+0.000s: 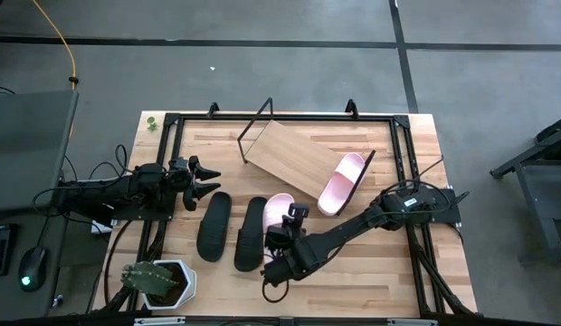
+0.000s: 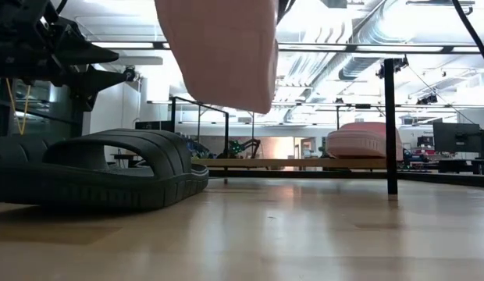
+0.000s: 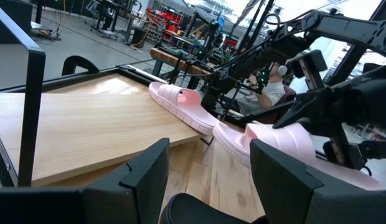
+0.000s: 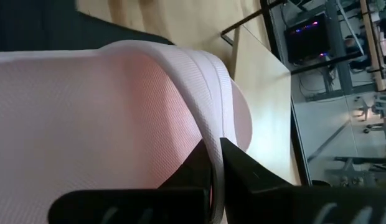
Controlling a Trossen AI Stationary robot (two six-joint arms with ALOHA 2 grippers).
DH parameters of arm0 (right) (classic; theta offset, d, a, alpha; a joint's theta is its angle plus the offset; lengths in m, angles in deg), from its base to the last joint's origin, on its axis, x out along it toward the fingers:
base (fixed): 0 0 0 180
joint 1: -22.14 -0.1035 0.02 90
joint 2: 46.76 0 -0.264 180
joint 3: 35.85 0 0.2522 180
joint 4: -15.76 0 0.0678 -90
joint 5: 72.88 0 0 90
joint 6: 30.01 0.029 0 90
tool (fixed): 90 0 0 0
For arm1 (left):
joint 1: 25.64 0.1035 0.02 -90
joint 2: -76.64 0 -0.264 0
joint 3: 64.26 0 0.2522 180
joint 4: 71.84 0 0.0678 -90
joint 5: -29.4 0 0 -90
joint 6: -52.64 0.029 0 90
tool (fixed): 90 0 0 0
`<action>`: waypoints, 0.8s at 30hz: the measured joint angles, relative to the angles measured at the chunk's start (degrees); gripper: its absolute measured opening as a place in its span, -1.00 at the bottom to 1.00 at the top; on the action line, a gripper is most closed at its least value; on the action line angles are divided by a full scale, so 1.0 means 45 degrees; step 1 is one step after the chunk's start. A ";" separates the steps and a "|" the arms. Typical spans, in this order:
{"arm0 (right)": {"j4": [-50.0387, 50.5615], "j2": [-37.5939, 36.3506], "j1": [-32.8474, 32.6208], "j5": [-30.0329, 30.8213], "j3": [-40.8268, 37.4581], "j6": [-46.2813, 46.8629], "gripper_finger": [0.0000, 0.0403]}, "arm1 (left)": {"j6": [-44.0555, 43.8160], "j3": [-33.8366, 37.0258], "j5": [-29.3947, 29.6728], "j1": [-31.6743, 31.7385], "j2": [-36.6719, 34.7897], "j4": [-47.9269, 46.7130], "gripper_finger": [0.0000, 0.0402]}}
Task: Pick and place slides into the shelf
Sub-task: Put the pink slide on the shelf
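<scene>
Right wrist view: right gripper point(image 4: 216, 163) pinches the textured rim of a pale pink slide point(image 4: 87, 118).

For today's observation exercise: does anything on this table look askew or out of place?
Yes. The shelf sits at an angle to the table's edges, and the pink slide on it overhangs its end. The right gripper is shut on the second pink slide, lifted off the table. The two black slides lie flat.

In the low view the lifted pink slide point(image 2: 218, 51) is cut off by the frame's top edge, hiding the right gripper holding it.
</scene>
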 joint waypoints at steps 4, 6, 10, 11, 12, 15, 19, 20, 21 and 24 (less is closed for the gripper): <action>0.0014 -0.0062 0.0271 0.0005 -0.0005 -0.0233 -1.00 | 0.0000 0.0000 0.0000 0.0000 0.0000 0.0000 0.02; 0.0029 -0.0062 0.0423 -0.0008 -0.0005 -0.0509 -1.00 | 0.0000 0.0000 -0.0005 0.0000 0.0000 0.0000 0.02; 0.0024 -0.0062 0.0734 0.0038 -0.0005 -0.0537 -1.00 | 0.0000 0.0000 -0.0039 0.0000 0.0000 0.0000 0.02; 0.0024 -0.0062 0.0812 0.0050 -0.0005 -0.0544 -1.00 | 0.0000 0.0000 -0.0039 0.0000 0.0000 0.0000 0.02; 0.0019 -0.0062 0.0886 0.0082 -0.0005 -0.0602 -1.00 | 0.0000 0.0000 -0.0039 0.0000 0.0000 0.0000 0.02; 0.0023 -0.0062 0.1169 0.0084 -0.0005 -0.0772 -1.00 | 0.0000 0.0000 -0.0039 0.0000 0.0000 0.0000 0.02; 0.0019 -0.0062 0.1553 0.0276 -0.0005 -0.0719 -1.00 | 0.0268 0.0000 -0.0029 0.0000 0.0000 0.0000 0.02; 0.0022 -0.0062 0.1651 0.0276 -0.0005 -0.0759 -1.00 | 0.0301 0.0000 -0.0024 0.0000 0.0000 0.0000 0.02; 0.0024 -0.0062 0.1748 0.0276 -0.0005 -0.0860 -1.00 | 0.0301 0.0000 -0.0019 0.0000 0.0000 0.0000 0.02; 0.0022 -0.0062 0.2050 0.0266 -0.0005 -0.1168 -1.00 | 0.0327 0.0000 0.0000 0.0000 0.0000 0.0000 0.02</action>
